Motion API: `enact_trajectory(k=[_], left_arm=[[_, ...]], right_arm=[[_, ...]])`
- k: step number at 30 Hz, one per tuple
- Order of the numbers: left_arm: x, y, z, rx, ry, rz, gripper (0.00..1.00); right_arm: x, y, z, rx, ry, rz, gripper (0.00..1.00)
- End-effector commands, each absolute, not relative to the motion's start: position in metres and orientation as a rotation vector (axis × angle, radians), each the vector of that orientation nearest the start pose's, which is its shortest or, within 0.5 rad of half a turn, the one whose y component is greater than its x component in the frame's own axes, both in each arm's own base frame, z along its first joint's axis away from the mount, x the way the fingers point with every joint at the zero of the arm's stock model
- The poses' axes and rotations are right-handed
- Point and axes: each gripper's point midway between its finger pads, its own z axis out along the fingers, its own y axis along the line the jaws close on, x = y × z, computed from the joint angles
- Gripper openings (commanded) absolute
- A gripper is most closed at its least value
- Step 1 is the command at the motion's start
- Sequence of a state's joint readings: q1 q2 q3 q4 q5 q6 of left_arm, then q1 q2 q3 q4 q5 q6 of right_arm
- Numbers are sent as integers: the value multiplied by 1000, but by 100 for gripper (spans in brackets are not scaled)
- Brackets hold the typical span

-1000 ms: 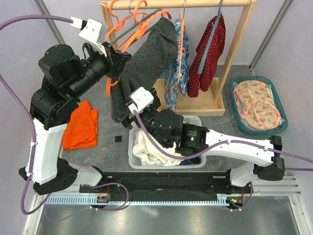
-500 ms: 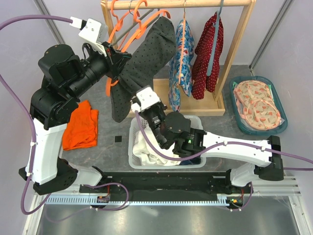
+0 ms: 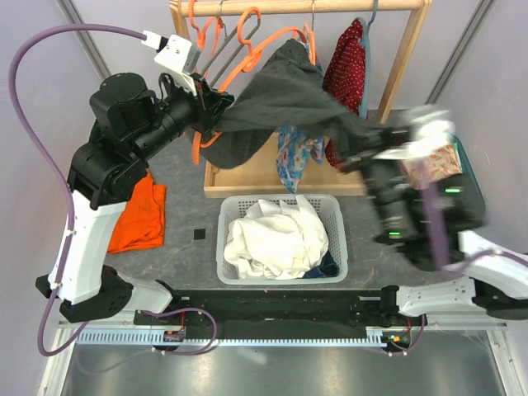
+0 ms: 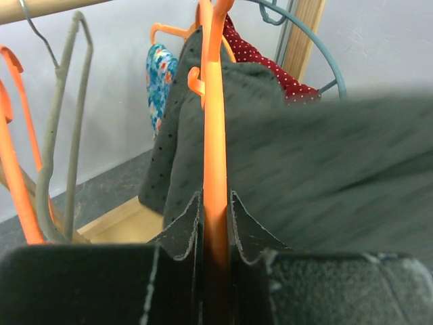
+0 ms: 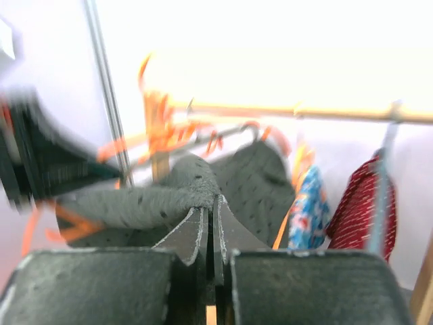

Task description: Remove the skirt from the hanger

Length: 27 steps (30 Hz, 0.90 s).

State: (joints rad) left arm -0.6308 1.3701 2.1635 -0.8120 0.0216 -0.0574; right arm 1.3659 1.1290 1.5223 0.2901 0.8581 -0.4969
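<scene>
The dark grey dotted skirt (image 3: 289,87) is stretched out to the right from the orange hanger (image 3: 247,58) below the wooden rail. My left gripper (image 3: 208,111) is shut on the hanger's upper arm. In the left wrist view the orange hanger (image 4: 215,135) runs up between the closed fingers of the left gripper (image 4: 216,211), with the skirt (image 4: 325,169) draped to its right. My right gripper (image 3: 365,147), blurred by motion, is shut on the skirt's far end. In the right wrist view the right gripper (image 5: 210,211) pinches a fold of the skirt (image 5: 135,203).
A white basket (image 3: 224,247) of laundry sits at front centre. An orange cloth (image 3: 136,214) lies at the left. On the wooden rack (image 3: 404,58) hang a red garment (image 3: 346,70), a blue floral garment (image 3: 293,153) and empty hangers (image 3: 206,33).
The right gripper shut on the skirt beside the basket, then swung up and far to the right, stretching the skirt sideways. The left arm lowered the hanger slightly.
</scene>
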Motion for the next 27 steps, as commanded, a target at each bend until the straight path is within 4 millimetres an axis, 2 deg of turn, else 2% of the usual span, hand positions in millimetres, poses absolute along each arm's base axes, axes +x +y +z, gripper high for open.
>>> enact_trajectory(k=[1, 2, 3, 6, 8, 11, 16, 17, 20, 27], left_arm=[[290, -205, 562, 408, 1468, -515, 2], [291, -205, 562, 405, 1467, -513, 2], [293, -206, 561, 403, 1470, -508, 2], [297, -207, 562, 398, 1466, -503, 2], [299, -208, 564, 396, 1462, -505, 2], [302, -210, 565, 386, 1461, -503, 2], [305, -207, 564, 375, 1463, -481, 2], [306, -206, 565, 373, 1461, -477, 2], [307, -203, 565, 365, 1459, -461, 2], [314, -191, 552, 333, 1485, -373, 2]], right_arm=[[167, 123, 656, 37, 973, 606, 0], [162, 113, 661, 57, 949, 659, 0], [154, 89, 667, 90, 911, 710, 0], [131, 71, 681, 77, 813, 871, 0], [125, 77, 688, 33, 804, 912, 0], [123, 102, 695, -43, 841, 935, 0], [128, 139, 690, -125, 899, 913, 0], [130, 153, 685, -153, 923, 900, 0], [136, 170, 677, -182, 962, 874, 0], [137, 182, 673, -203, 977, 875, 0]])
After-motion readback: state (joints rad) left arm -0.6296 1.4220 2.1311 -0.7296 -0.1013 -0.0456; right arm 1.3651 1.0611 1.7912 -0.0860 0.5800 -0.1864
